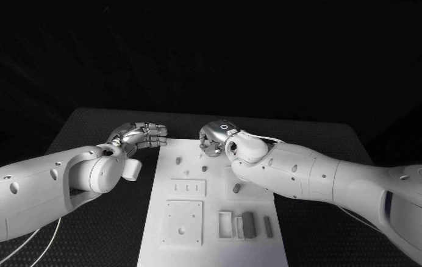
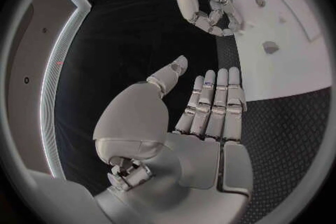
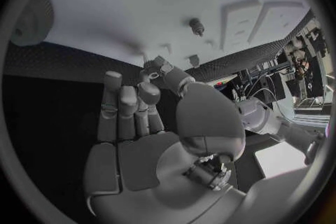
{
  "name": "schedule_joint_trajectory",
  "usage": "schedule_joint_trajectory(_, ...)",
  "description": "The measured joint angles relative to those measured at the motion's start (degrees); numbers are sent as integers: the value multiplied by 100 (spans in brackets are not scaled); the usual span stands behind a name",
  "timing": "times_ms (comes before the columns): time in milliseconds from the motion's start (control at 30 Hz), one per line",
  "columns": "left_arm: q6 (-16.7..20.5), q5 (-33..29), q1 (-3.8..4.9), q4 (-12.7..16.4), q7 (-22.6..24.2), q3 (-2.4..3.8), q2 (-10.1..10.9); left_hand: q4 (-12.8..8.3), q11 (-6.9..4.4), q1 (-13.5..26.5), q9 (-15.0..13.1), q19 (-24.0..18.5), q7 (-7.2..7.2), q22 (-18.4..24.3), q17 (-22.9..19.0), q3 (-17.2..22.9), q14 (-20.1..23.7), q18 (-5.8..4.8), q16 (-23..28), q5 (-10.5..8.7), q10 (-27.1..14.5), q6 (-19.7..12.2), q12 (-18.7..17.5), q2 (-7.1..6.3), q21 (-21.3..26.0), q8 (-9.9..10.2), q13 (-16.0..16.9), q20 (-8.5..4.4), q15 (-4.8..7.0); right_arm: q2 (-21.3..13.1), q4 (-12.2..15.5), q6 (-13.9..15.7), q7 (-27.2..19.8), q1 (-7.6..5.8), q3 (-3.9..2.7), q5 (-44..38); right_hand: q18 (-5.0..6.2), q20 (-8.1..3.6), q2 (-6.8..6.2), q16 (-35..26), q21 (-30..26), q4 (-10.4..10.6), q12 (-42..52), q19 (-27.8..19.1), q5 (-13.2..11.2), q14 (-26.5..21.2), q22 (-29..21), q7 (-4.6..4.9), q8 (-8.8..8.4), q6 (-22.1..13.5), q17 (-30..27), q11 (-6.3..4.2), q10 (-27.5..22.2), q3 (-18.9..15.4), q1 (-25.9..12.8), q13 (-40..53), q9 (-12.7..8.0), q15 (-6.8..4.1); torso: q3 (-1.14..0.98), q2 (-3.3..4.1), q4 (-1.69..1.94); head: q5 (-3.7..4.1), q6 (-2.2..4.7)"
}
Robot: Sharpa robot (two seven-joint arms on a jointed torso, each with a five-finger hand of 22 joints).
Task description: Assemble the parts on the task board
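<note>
Hovering at the far end of the task board (image 1: 211, 218), the left hand (image 1: 141, 136) holds nothing, fingers loosely apart, and the right hand is curled, likely pinching something small, while the grey parts (image 1: 244, 224) lie untouched at its near right.

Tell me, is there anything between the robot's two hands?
No part sits there. In the head view the left hand and right hand are apart, with just black table and the task board's far corner between them.

left hand (image 1: 141, 136) open with fingers straight, right hand (image 1: 214, 137) curled, pinching something small
</note>
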State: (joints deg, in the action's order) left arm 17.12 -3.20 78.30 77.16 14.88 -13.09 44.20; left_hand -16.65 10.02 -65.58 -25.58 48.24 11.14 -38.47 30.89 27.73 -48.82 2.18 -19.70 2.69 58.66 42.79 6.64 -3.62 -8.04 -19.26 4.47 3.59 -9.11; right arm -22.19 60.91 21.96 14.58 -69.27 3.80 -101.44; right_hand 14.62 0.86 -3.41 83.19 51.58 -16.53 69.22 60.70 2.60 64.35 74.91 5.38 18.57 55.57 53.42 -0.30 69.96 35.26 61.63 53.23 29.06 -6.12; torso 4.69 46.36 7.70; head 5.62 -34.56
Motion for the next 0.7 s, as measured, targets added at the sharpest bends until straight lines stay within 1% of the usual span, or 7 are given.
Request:
schedule_joint_trajectory(200, -1, -1, 0, -7, 0, 0, -8, 0, 0, 0, 3, 0, 0, 5, 6, 0, 0, -2, 0, 0, 0, 0, 0, 0, 0, 0, -5, 0, 0, 3, -39, 55, 9, 19, 5, -56, -3, -12, 0, 0, 0, 0, 0, 12, 0, 0, 0, 1, 0, 0, -2, 9, 9, 0, 0, 0, -1, 2, -1, 2, 1, 18, -8)
schedule_joint_trajectory(300, -1, -1, 0, -15, 0, 0, -7, 0, 0, 0, 5, 0, 0, 5, 5, 0, 0, -4, 0, 0, 0, 0, 0, 0, 0, 0, -5, 0, 0, 7, -52, 75, 11, 24, 7, -88, -3, -12, -24, 0, 0, 0, 0, 12, 0, 1, 0, 1, 1, -1, -8, 9, 9, 0, -24, 0, -1, 3, -1, 2, 0, 26, -9)
schedule_joint_trajectory(533, -1, -4, 0, -22, 5, 0, -15, 15, 0, 0, 5, 0, 0, 4, 5, -15, 0, -7, 22, 0, 0, 0, 0, 0, 0, 0, -5, 0, 0, 17, -65, 84, 18, 25, 7, -107, -3, -12, -24, 0, 0, 0, 0, 12, 0, 2, 0, 9, 1, -8, -8, 9, 10, 0, -24, -5, -1, 6, -7, 2, -2, 49, -8)
schedule_joint_trajectory(700, -1, -5, 0, -30, 7, 0, -28, -1, 0, 0, 5, 0, 0, 4, 10, -31, 0, -10, 22, 0, 0, 0, -24, 0, 0, 0, -10, 0, 0, 44, -54, 85, 19, 31, 9, -109, -3, -12, -24, 0, 0, 0, 0, 12, 0, -8, 0, 10, 1, -9, -7, 9, 10, 0, -24, -5, -1, -2, -13, 6, -7, 41, -11)
